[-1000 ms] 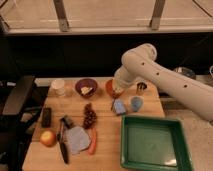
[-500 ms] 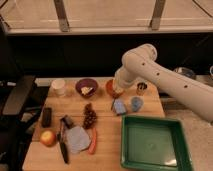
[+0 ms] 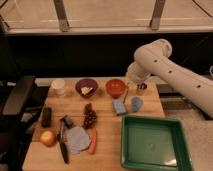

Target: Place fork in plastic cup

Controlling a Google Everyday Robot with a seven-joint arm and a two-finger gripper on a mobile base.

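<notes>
- Tabletop (image 3: 107,150) of pale wood fills the middle of the view, crowded with small items, and the white arm (image 3: 170,67) sweeps in from the right.
- End effector (image 3: 129,91) sits at the back right of the tabletop, just beside the orange bowl (image 3: 115,87), fingers together.
- What looks like the fork (image 3: 127,94) shows as a thin sliver hanging under the end effector, clamped between the fingers.
- Light-blue plastic cup (image 3: 136,103) stands just in front and slightly right of the end effector, near the tabletop's right edge.
- Small shiny metal cup (image 3: 142,88) stands right behind the plastic cup, close to the arm.
- Blue sponge (image 3: 119,106) lies just left of the plastic cup.
- Green tray (image 3: 152,141) takes the front right corner, near the cup's front side.
- Purple bowl (image 3: 86,87) and whitish cup (image 3: 59,87) line the back row to the left.
- Grapes (image 3: 89,118) lie mid-table, with the carrot (image 3: 92,141), a grey cloth (image 3: 77,138) and the black-handled knife (image 3: 63,145) in front.
- Apple (image 3: 48,137) sits at front left.
</notes>
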